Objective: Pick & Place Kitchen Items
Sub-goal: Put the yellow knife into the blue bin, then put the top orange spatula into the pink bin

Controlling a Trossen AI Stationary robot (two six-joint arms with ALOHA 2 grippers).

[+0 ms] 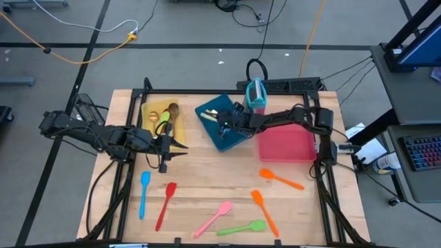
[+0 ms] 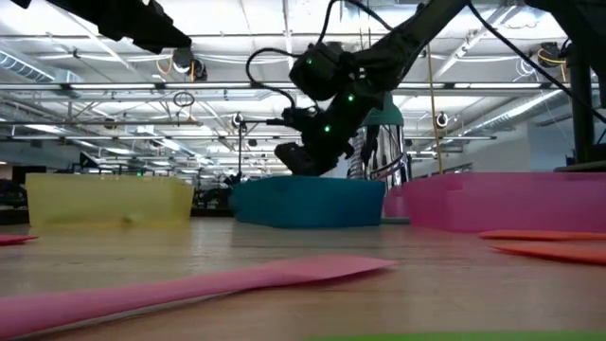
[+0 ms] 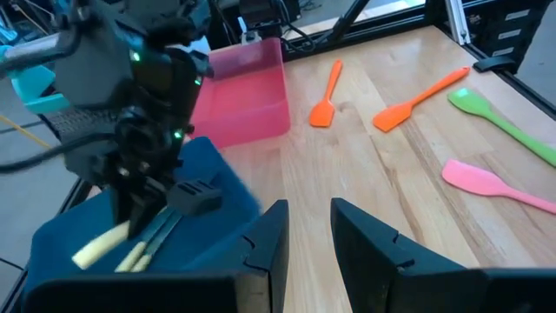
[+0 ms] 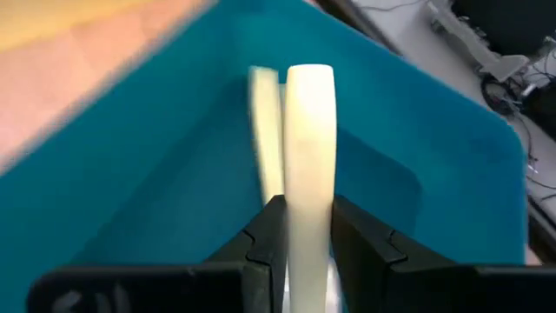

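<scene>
My right gripper [image 4: 308,213] hangs over the blue tray [image 1: 207,110] at the table's far middle, shut on a cream-handled utensil [image 4: 310,130]. A second cream handle [image 4: 265,122] lies beside it in the tray. My left gripper [image 3: 304,235] waits open to the left of the tray, above the bare wood, with nothing between its fingers. On the near half of the table lie a blue spatula [image 1: 143,193], a red one [image 1: 165,203], a pink one [image 1: 213,219], a green one [image 1: 241,229] and two orange ones [image 1: 264,210], [image 1: 281,179]. My right gripper pinches the cream handle [image 4: 309,196] between its two fingers. The fingers come slanting down from the table's right side, and the handle runs on past the fingertips along their line. Whether the utensil is clear of the tray floor does not show.
A yellow tray [image 1: 148,110] with wooden spoons stands at the far left. A red tray [image 1: 286,145] sits right of the blue one. An upright teal holder [image 1: 256,96] stands just behind them. Bare wood lies between the trays and the loose utensils.
</scene>
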